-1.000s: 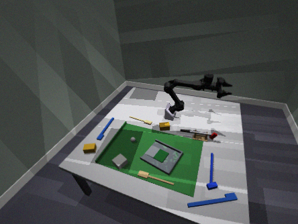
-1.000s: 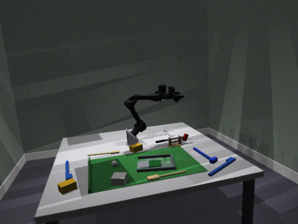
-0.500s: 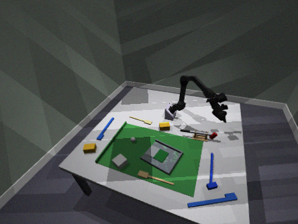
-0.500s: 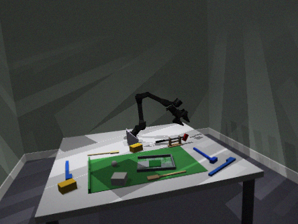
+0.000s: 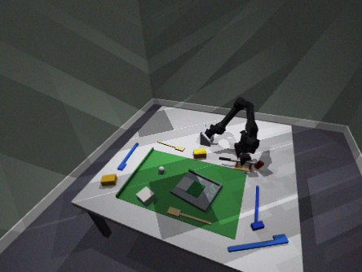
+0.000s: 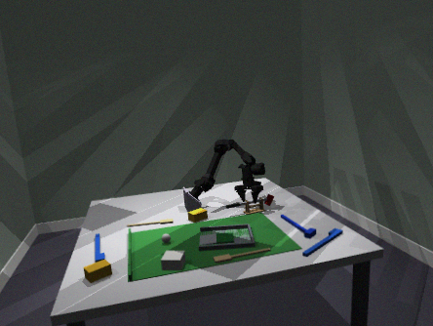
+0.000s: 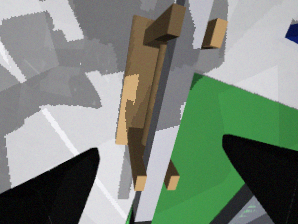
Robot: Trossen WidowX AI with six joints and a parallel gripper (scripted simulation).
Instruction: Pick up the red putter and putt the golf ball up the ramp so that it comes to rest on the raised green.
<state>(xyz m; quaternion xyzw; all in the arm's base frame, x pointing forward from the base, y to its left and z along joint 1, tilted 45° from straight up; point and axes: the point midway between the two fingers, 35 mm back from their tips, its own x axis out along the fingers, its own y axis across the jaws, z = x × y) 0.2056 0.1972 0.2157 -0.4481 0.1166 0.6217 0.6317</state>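
Gray table (image 5: 281, 195) under me, my gripper (image 5: 244, 160) hangs spread and empty over the red putter (image 5: 258, 164) on its far-right stand (image 7: 142, 107); grasping and putting the golf ball (image 5: 161, 169) remain.

txt: none legible | labels/brands/nos./signs: none, all 3 views | tabletop (image 5: 285, 195): only thin white lines, no chars | green mat (image 5: 228, 191): plain, no print | raised green (image 5: 196, 189): faint pale marks on frame, too small/blurred to read
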